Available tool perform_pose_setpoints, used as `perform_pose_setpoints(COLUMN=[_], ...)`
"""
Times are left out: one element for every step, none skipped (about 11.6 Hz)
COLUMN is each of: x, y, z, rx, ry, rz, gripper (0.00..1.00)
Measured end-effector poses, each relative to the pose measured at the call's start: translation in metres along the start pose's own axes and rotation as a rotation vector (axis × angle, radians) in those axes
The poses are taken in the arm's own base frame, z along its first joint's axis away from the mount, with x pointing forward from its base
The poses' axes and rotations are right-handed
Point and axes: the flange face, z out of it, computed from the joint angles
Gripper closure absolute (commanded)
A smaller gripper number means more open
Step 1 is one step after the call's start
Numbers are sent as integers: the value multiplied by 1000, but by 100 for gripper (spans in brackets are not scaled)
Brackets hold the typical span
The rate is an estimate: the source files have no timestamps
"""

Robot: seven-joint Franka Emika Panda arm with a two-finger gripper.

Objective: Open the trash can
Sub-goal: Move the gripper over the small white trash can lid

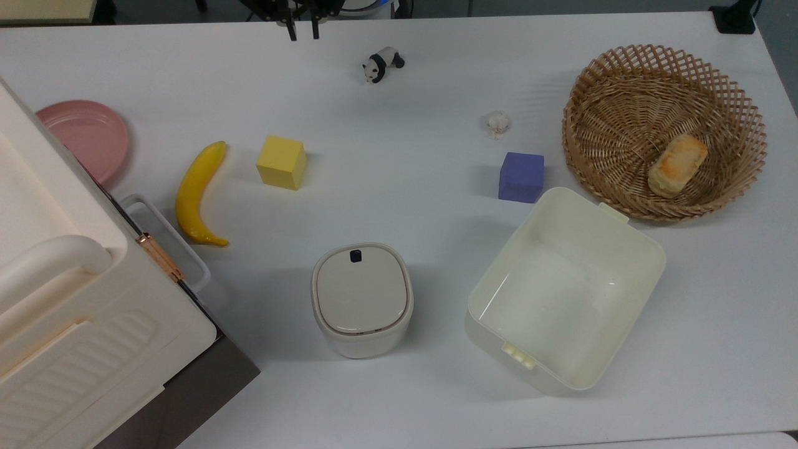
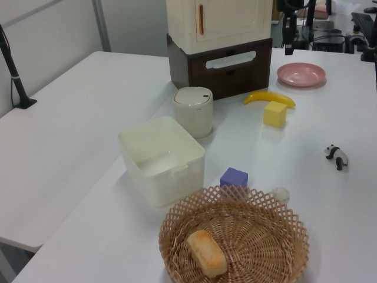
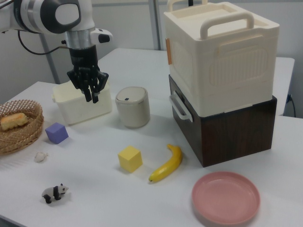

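Trash can [image 1: 361, 299] sitting upright near the top view's bottom edge, between ribbed box [image 1: 75, 293] and open tub [image 1: 564, 290]. Gripper [image 1: 302, 31] way off at the top view's upper edge, fingers slightly parted, empty. Black button [image 1: 356, 255] facing straight toward it.

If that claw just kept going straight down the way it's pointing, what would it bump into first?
Probably only bare table. In the top view the claw hangs near the far edge, left of the panda figure, with nothing beneath it, though its height is hard to judge.
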Motion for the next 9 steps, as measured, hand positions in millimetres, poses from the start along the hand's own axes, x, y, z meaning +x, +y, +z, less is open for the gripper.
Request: perform_pose_setpoints(x=[0, 0, 3, 8, 22, 38, 55, 70, 81], y=[0, 0, -2, -5, -12, -17, -23, -26, -27], z=[0, 1, 5, 8, 13, 18, 23, 27, 29], rx=[0, 0, 1, -1, -9, -15, -24, -33, -39], ry=[0, -2, -9, 3, 51, 106, 181, 252, 306], rz=[0, -1, -9, -16, -30, -42, -53, -60, -61], gripper=[91, 91, 91, 91, 91, 90, 90, 90, 90])
